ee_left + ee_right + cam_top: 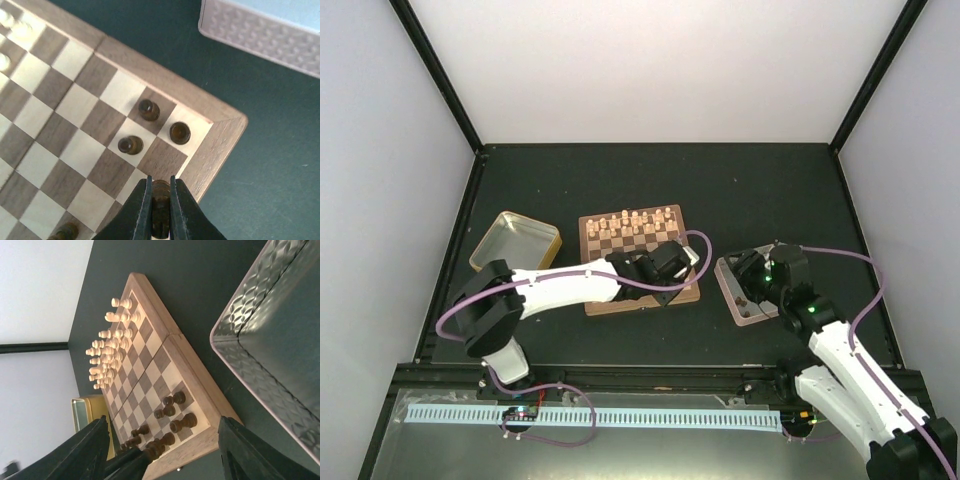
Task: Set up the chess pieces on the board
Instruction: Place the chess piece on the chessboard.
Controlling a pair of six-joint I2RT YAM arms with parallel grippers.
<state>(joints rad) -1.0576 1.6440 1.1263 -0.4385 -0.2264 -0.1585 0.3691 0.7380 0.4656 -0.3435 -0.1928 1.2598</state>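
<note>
The board (640, 303) lies mid-table, with the pale chess pieces (635, 221) lined up on its far rows. My left gripper (672, 262) is over the near right corner. In the left wrist view it (160, 196) is shut on a dark piece (161, 202) above the edge row by the border (220, 145). Three dark pieces (149, 110) stand on the corner squares just ahead. My right gripper (757, 272) is open and empty over the tray. Its view shows the board (210, 437), the pale rows (107, 350) and several dark pieces (172, 412).
A pink-rimmed square tray (732, 285) sits right of the board, close to its corner (260, 30), and fills the right of the right wrist view (270, 340). A yellow-rimmed tin (515, 242) lies left of the board. Black frame posts stand at the back corners.
</note>
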